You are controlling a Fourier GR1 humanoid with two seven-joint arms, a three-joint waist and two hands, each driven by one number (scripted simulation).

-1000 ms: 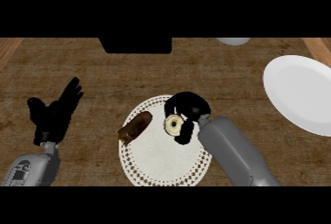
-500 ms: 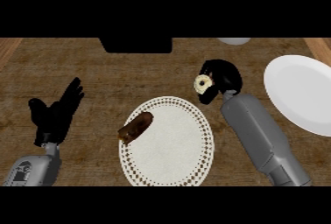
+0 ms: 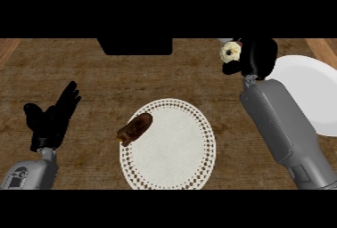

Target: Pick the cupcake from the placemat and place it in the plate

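You're carrying the cupcake (image 3: 230, 52) curled up in your right hand (image 3: 255, 58), off the placemat (image 3: 172, 144) and hanging just left of the plate (image 3: 309, 95), so it's sitting ahead and to your right. Left hand (image 3: 51, 118) is resting open at the left.

the placemat (image 3: 172, 151) is laid at the counter's (image 3: 118, 84) front middle with a pastry (image 3: 135, 128) on its left edge, the plate (image 3: 309, 95) at the right edge, the cupcake (image 3: 230, 52) held just left of it.
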